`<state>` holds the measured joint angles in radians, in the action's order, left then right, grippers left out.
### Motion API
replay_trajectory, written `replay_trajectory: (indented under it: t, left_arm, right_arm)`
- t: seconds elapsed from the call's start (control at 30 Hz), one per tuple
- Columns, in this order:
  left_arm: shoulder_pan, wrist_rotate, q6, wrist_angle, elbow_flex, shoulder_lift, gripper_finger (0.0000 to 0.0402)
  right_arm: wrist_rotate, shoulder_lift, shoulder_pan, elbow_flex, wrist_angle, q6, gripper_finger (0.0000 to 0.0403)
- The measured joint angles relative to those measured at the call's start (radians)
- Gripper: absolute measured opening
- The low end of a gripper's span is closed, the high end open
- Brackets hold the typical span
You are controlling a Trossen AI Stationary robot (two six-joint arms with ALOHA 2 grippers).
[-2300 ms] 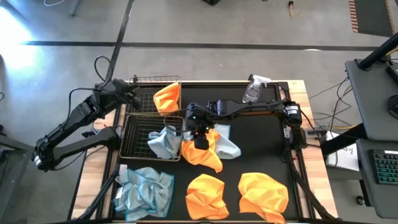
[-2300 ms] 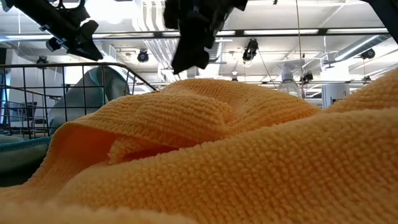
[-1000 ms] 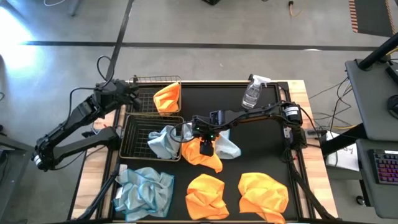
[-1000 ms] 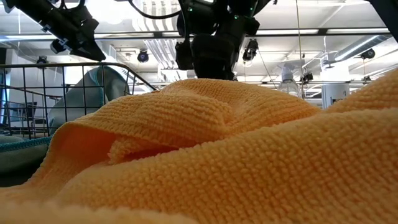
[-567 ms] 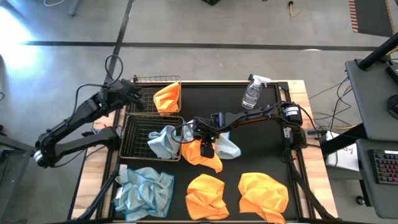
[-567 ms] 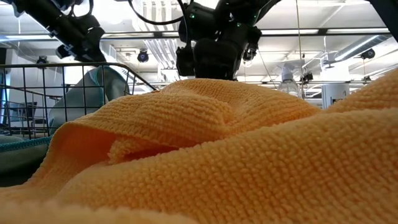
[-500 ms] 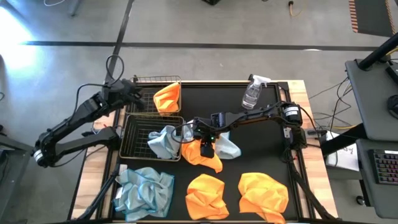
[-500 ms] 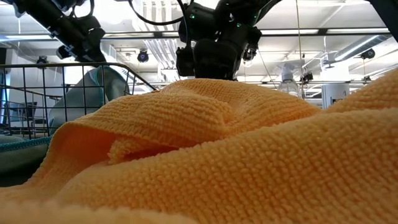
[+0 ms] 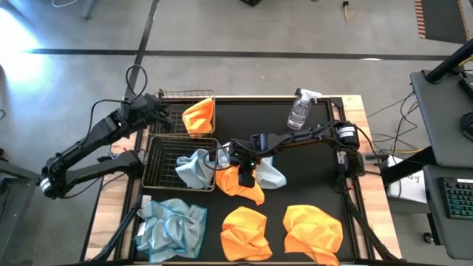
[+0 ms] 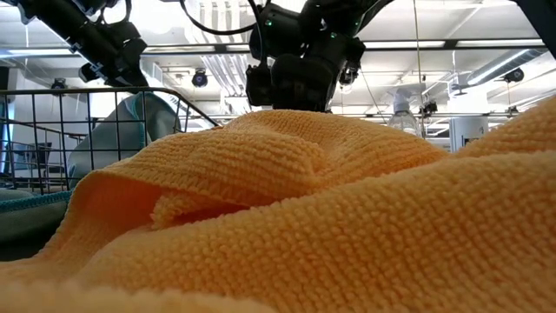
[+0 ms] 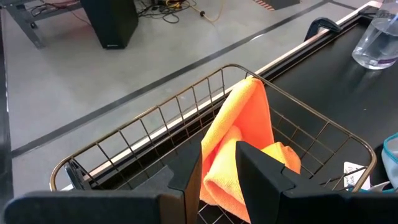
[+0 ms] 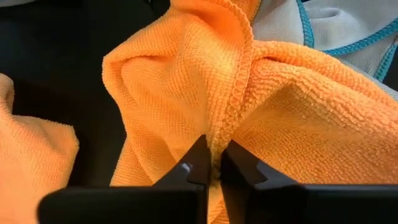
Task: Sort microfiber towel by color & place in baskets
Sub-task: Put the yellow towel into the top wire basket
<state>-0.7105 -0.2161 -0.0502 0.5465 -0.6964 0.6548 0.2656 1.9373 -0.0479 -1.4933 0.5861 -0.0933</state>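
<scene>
**A:** Where is the right tool (image 9: 247, 177)?

**B:** It is down near the middle of the black surface (image 9: 310, 177). Its two fingers (image 12: 200, 163) are pinched shut on a fold of an orange towel (image 9: 240, 184). The wrist view shows the stitched edge of the cloth caught between them.

**A:** What is next to that towel?

**B:** A pale blue-grey towel (image 9: 270, 174) lies just beside it, at about 3 o'clock from it, and they touch. Another pale one (image 9: 194, 168) lies inside the near basket (image 9: 164, 164), at 9 o'clock from the tool.

**A:** And the left tool (image 9: 164, 118)?

**B:** It hangs by the far basket (image 9: 171, 112), at about 10 o'clock on the surface. Its fingers (image 11: 261, 171) stand a little apart and hold nothing. An orange towel in the far basket (image 9: 198, 116) is draped up against the wire wall.

**A:** Are there more towels?

**B:** Yes. Along the 6 o'clock edge there are three piles. A pale blue-grey pile (image 9: 173, 225) is at 7 o'clock, an orange pile (image 9: 246, 233) is at 6 o'clock, and one more orange heap (image 9: 313, 231) is at 5 o'clock.

**A:** Anything else?

**B:** A clear spray bottle (image 9: 301, 109) stands at about 1 o'clock, well apart from the towels.
</scene>
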Motion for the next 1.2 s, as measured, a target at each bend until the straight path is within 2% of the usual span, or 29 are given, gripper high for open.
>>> replay_trajectory:
  t: [0.23, 0.5, 0.73, 0.87, 0.97, 1.2]
  left_arm:
    - [0.000, 0.000, 0.005, 0.000, 0.000, 0.000, 0.0084]
    - [0.000, -0.001, 0.011, 0.001, 0.000, -0.002, 0.0084]
    - [0.000, -0.001, 0.015, 0.001, 0.000, -0.003, 0.0084]
    - [0.000, -0.001, 0.015, 0.001, 0.000, -0.003, 0.0084]
    - [0.000, -0.001, 0.015, 0.001, 0.000, -0.003, 0.0084]
    - [0.000, -0.001, 0.015, 0.001, 0.000, -0.003, 0.0084]
  right_arm:
    - [-0.003, 0.000, -0.004, -0.014, 0.007, 0.000, 0.0010]
    - [-0.017, 0.000, -0.029, -0.153, 0.028, 0.069, 0.0009]
    - [-0.233, 0.000, -0.033, -0.350, 0.074, 0.167, 0.0009]
    - [-0.313, 0.000, -0.036, -0.470, 0.053, 0.220, 0.0009]
    - [-0.348, 0.000, -0.041, -0.549, 0.019, 0.251, 0.0009]
    - [-0.349, 0.000, -0.076, -0.698, -0.062, 0.257, 0.0009]
